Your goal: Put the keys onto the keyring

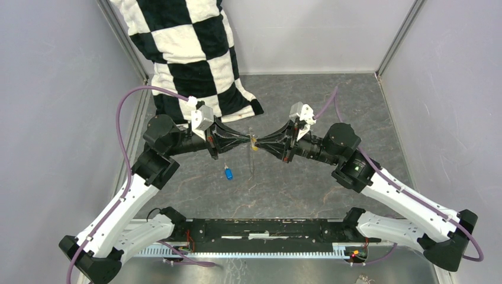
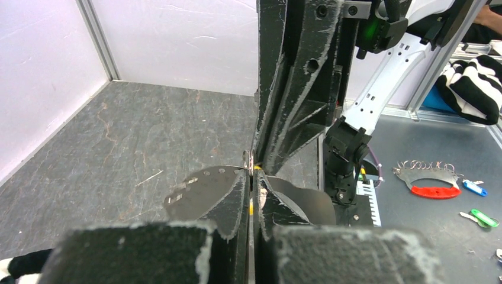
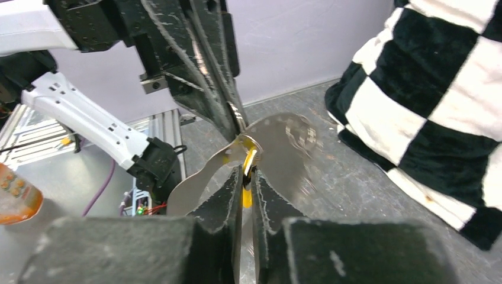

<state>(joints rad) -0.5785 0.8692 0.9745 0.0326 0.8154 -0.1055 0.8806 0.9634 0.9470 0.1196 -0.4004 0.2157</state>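
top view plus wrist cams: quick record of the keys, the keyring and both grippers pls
keyring: broad flat metal plate held above mid-table
left gripper: jaws shut on the keyring
right gripper: jaws closed on the yellow key, tip to tip with the left gripper
blue key: below the left gripper in the top view; hanging or lying on the table, cannot tell
checkered cloth: far left corner
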